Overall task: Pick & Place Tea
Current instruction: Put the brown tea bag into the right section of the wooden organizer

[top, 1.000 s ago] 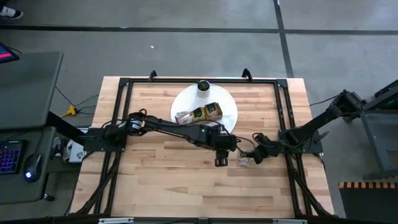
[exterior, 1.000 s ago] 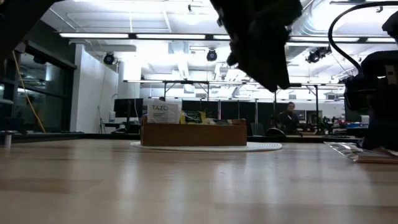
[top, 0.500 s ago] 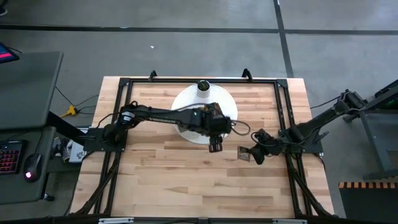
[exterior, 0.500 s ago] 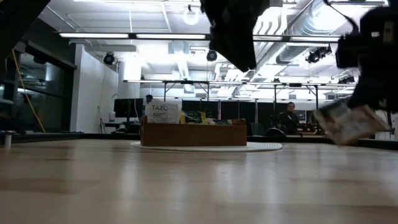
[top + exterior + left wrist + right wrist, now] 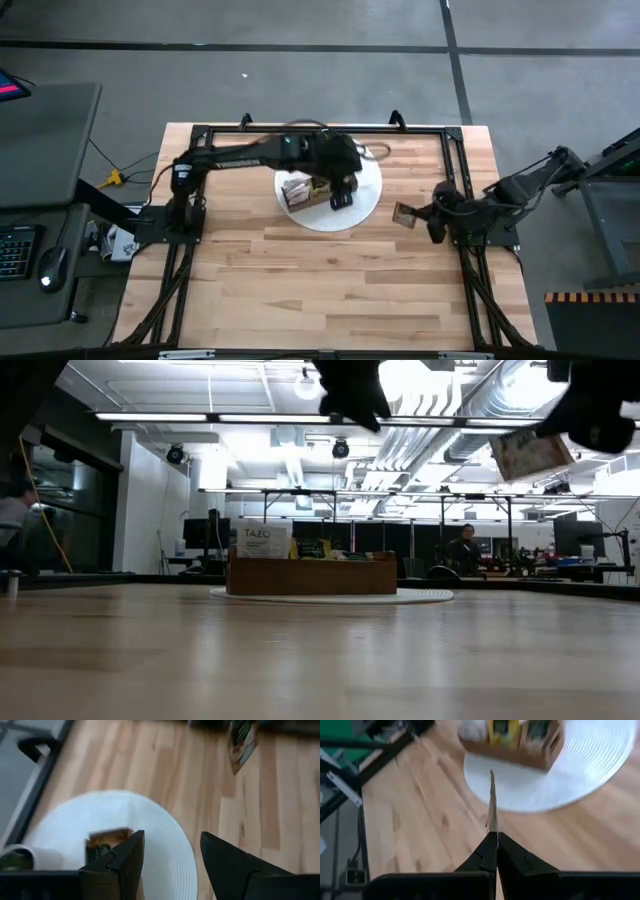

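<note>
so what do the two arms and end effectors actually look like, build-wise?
Both arms are dark, near-black jointed links. The left arm has a pale patch near its shoulder joint and a thin dark cable looping off the wrist. The right arm is the same dark build. The left end effector has two broad, angular black fingers; the right end effector has narrow black fingers tapering to a point.

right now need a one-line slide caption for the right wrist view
Right gripper shut on a tea sachet seen edge-on, aimed toward the wooden tray on the white mat.
</note>
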Controlling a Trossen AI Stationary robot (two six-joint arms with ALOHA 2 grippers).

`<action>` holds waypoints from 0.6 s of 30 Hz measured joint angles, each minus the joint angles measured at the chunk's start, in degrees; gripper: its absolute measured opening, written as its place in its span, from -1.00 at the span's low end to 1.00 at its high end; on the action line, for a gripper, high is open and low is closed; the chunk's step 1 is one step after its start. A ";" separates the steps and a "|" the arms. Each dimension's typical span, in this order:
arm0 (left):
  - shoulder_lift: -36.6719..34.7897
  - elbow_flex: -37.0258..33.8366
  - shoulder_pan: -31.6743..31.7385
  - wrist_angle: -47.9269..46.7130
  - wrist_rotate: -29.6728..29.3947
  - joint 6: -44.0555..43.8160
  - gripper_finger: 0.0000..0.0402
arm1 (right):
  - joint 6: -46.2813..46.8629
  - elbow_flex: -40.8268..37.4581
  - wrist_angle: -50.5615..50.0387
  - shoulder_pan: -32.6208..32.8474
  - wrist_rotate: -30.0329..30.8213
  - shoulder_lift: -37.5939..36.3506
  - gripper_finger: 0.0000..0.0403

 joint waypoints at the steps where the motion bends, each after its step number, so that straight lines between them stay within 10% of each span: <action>1: -0.88 0.04 0.56 0.62 0.25 0.00 -0.05 | -0.55 1.17 -1.17 0.00 1.10 -0.47 -1.00; 12: -13.33 -0.98 2.15 4.91 1.91 2.17 -0.05 | -4.79 8.26 -8.16 -0.04 10.51 -3.61 -1.00; 18: -24.14 -19.52 2.17 21.56 5.23 -0.23 -0.05 | -8.13 8.75 -4.97 -2.88 11.02 -3.78 -1.00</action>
